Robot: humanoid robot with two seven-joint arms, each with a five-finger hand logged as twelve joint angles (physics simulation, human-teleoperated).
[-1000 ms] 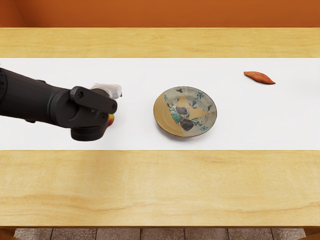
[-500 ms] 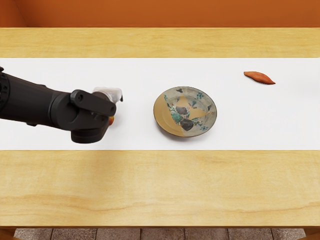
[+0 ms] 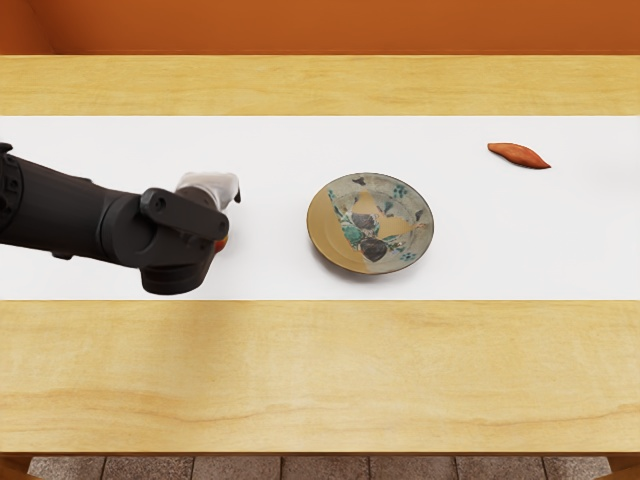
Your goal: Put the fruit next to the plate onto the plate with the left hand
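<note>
Left arm: a thick black forearm (image 3: 70,210) comes in from the left edge and reaches over the white cloth, ending in a bulky black wrist joint left of the cloth's middle
Left hand: the pale white left hand (image 3: 208,188) shows just beyond the wrist, on its far side, pointing toward the plate; the wrist hides most of it, so I cannot tell whether it is spread, curled or holding anything
Fruit: only a small red-orange sliver of the fruit (image 3: 223,243) peeks out at the right side of the wrist, just below the hand; it is left of the plate and apart from it, over the white cloth; its shape, and whether the hand touches it, cannot be made out
Plate: a round ochre ceramic plate (image 3: 320,212) painted with green leaves and dark brown shapes sits near the middle of the cloth, to the right of the hand, with a bare strip of cloth between them
Other item: a slim, pointed orange-brown vegetable (image 3: 518,154), much like a sweet potato, lies on the cloth near its far right, well apart from the plate
Cloth: a wide white runner (image 3: 300,140) crosses the table from the left edge to the right edge
Table: a light wooden table (image 3: 320,370) with visible grain shows in front of and behind the runner
Background: an orange-brown wall (image 3: 320,25) stands beyond the far edge
</note>
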